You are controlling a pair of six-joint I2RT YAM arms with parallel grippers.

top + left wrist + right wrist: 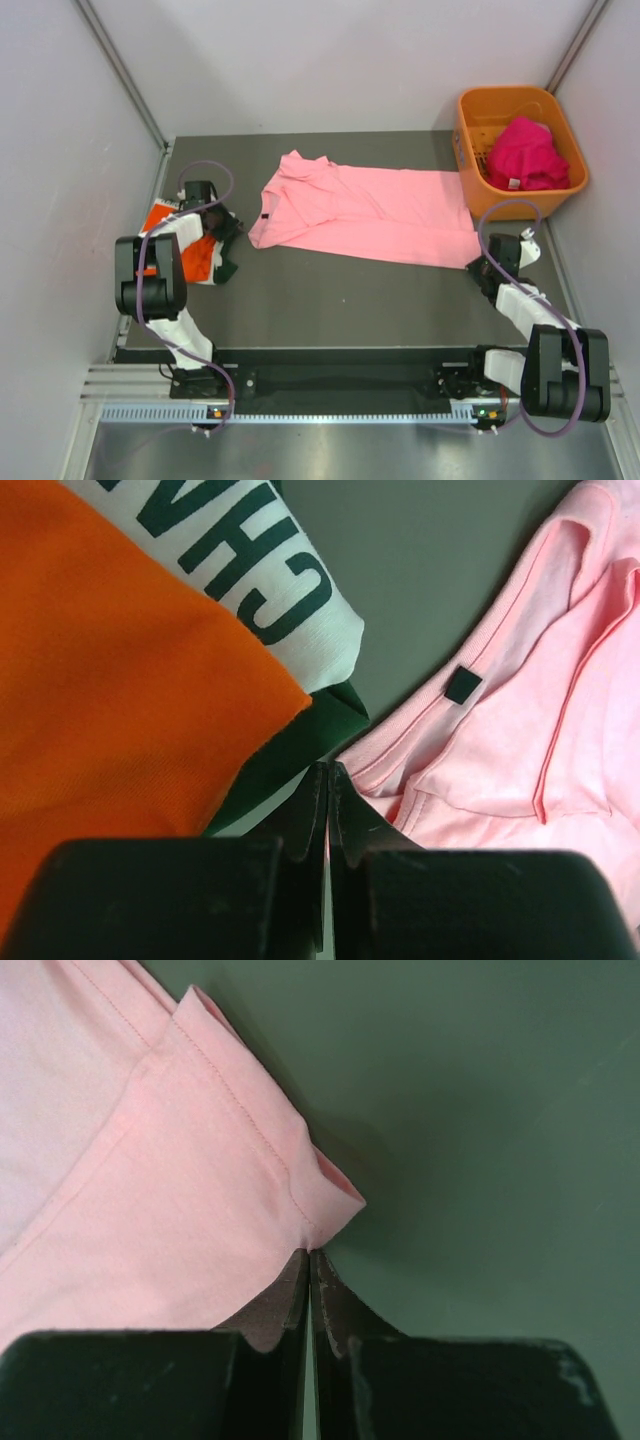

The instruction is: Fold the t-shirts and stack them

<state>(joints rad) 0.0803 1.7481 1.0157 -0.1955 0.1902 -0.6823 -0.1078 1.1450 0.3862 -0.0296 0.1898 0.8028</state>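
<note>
Pink t-shirt (pixel 370 212): spread out lengthwise on the grey tabletop (pixel 330 300), collar end towards the left arm, hem end towards the right arm.

Left gripper (pixel 328 780): jaws together. The tips sit just beside the pink t-shirt's collar end, at its edge. I cannot tell whether any cloth is caught between them.

Right gripper (pixel 308 1257): jaws together. The tips meet the near hem corner of the pink t-shirt. I cannot tell whether the cloth is pinched.

Left of the pink t-shirt, close to its collar, is a pile of an orange t-shirt (pixel 110 700), a white t-shirt (pixel 250 550) with green lettering and dark green cloth (pixel 300 740) beneath.

Beyond the pink t-shirt's hem end stands an orange basket (pixel 470 150), holding a crumpled magenta t-shirt (pixel 525 155).
</note>
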